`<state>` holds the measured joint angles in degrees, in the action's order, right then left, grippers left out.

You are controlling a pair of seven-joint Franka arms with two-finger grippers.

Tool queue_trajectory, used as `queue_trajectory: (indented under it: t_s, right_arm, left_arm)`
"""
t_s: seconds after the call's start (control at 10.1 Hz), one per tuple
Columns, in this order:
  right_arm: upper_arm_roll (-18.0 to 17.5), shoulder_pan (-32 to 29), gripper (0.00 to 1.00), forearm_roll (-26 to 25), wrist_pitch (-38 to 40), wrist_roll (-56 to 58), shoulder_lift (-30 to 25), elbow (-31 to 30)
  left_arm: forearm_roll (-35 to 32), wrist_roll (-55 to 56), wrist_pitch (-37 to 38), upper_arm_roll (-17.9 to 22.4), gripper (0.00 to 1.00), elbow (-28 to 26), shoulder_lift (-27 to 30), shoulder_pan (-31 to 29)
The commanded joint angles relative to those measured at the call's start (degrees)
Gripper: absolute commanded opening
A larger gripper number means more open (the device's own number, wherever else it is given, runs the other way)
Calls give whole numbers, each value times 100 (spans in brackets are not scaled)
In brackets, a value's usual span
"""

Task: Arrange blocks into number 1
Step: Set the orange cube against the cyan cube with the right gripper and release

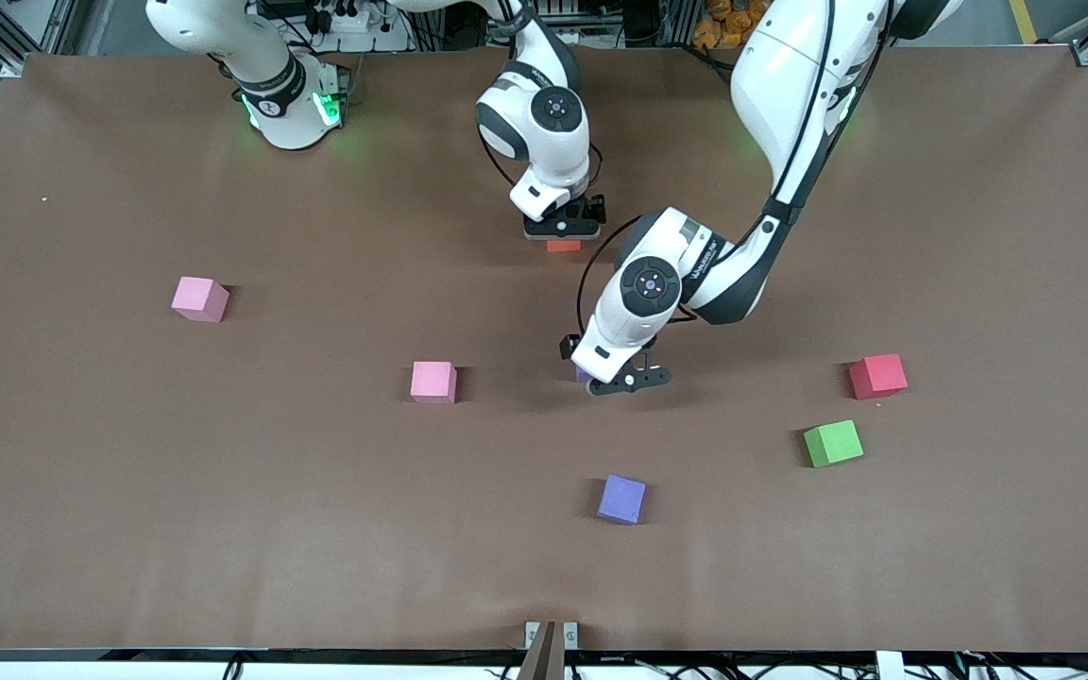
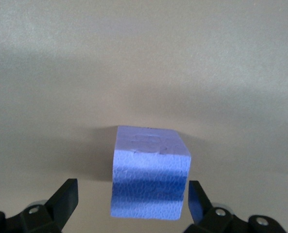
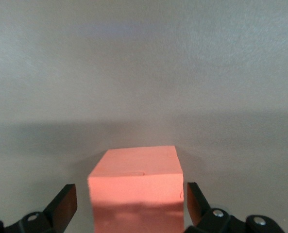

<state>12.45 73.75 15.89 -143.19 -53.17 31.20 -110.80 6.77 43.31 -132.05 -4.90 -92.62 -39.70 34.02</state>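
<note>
The right tool [image 3: 129, 204] stands open around the small orange foam cube [image 3: 136, 187] on the brown surface [image 1: 223, 491]; lift straight, without dragging it. The left tool [image 2: 134, 204] is open around a blue-purple foam cube [image 2: 151, 174]; center it before closing.

The light is bright and even from above. Small soft shadows sit beside each block. Both wrist views look a little blurry.
</note>
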Motion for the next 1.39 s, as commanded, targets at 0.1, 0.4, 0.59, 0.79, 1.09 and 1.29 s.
queue_trajectory:
  t_s: [0.1,0.4,0.59,0.79,1.09,1.29]
  right_arm:
    - [3,-290,100,-16,19,8,-1052,-792]
    - [-451,-1393,100,-479,62,140,-1932,-1540]
    - [-665,-2248,100,-822,98,193,-1916,-1542]
    - [-674,-3056,100,-1088,37,350,-1794,-1419]
    - [-674,-3665,100,-1106,89,763,-1444,-823]
    - [-674,-3833,100,-1114,54,896,-987,-296]
  left_arm:
    - [175,90,-172,68,100,148,-135,79]
    - [176,90,-277,68,100,139,-222,88]
    - [115,-6,-277,68,67,139,-214,88]
    - [105,62,-269,7,0,113,-144,88]
    - [105,265,-137,-492,0,-368,408,-122]
    - [97,562,12,-862,0,-607,629,-167]
